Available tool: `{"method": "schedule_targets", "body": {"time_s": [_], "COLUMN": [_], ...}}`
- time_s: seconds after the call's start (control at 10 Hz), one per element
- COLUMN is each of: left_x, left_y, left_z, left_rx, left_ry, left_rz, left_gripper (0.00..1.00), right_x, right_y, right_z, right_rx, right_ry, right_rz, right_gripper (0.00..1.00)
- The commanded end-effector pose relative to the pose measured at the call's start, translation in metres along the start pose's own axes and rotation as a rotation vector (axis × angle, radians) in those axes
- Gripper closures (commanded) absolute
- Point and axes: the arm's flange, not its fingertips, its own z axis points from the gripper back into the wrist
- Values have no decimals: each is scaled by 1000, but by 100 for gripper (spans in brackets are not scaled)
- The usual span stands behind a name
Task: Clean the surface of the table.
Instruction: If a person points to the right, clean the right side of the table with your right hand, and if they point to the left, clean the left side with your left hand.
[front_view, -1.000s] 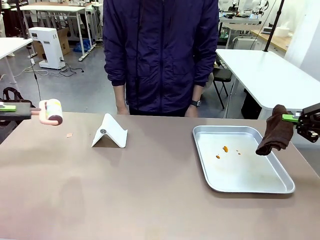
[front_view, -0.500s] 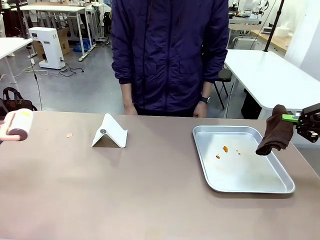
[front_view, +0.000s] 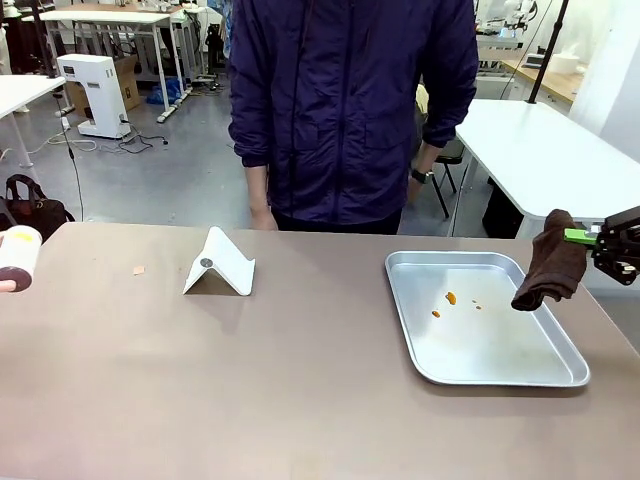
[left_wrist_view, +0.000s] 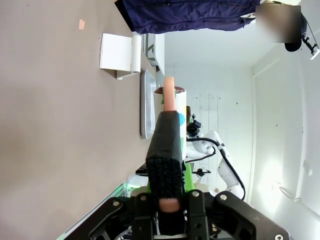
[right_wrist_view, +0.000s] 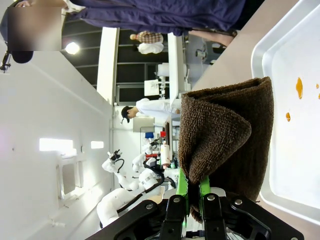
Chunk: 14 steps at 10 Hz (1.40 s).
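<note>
Front view: right hand (front_view: 585, 238) grips brown cloth (front_view: 550, 262) by tray (front_view: 500, 381) at counter (front_view: 300, 380) right edge; left hand (left_wrist_view: 169, 120) grips bottle.

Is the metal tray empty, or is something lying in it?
Not empty: a few small orange bits lie on the tray floor, seen in the front and right wrist views.

The table (front_view: 300, 400) is showing matte taupe-brown. The tray (front_view: 500, 378) near its right edge is gleaming silver, flecked with orange specks (front_view: 451, 297). The cloth (front_view: 550, 262) is showing dark brown, the folded stand (front_view: 222, 264) white, the bottle white and dark maroon.
</note>
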Motion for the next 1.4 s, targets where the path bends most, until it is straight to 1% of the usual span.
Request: {"method": "schedule_targets", "body": {"time_s": [0.0, 0.2, 0.3, 0.4, 0.6, 0.8, 0.9, 1.0, 1.1, 1.3], "left_x": [0, 1, 13, 32, 78, 114, 131, 148, 160, 173], "left_y": [-8, -2, -5, -7, -10, -6, -3, 2, 8, 23], "left_z": [-2, -2, -10, -21, -42, -59, -65, -69, -73, -84], "left_rx": [8, 3, 30, 78, 132, 215, 256, 295, 322, 379], "left_ry": [5, 4, 19, 24, 49, 116, 117, 73, 54, 28], "left_rz": [-6, -5, -13, 3, 11, 37, 65, 80, 89, 88], "left_gripper": [78, 78, 78, 78, 78, 78, 78, 78, 78, 78], "right_x": [-1, -1, -1, -1, -1, -1, -1, -1, -1, -1], "right_y": [4, 4, 4, 4, 4, 4, 4, 4, 4, 4], "right_z": [1, 1, 1, 1, 1, 1, 1, 1, 1, 1], "right_rx": [10, 10, 10, 10, 10, 10, 10, 10, 10, 10], "right_ry": [4, 4, 4, 4, 4, 4, 4, 4, 4, 4], "right_rz": [-11, -11, -11, -11, -11, -11, -11, -11, -11, -11], "right_gripper": [100, 100, 100, 100, 100, 100, 100, 100, 100, 100]}}
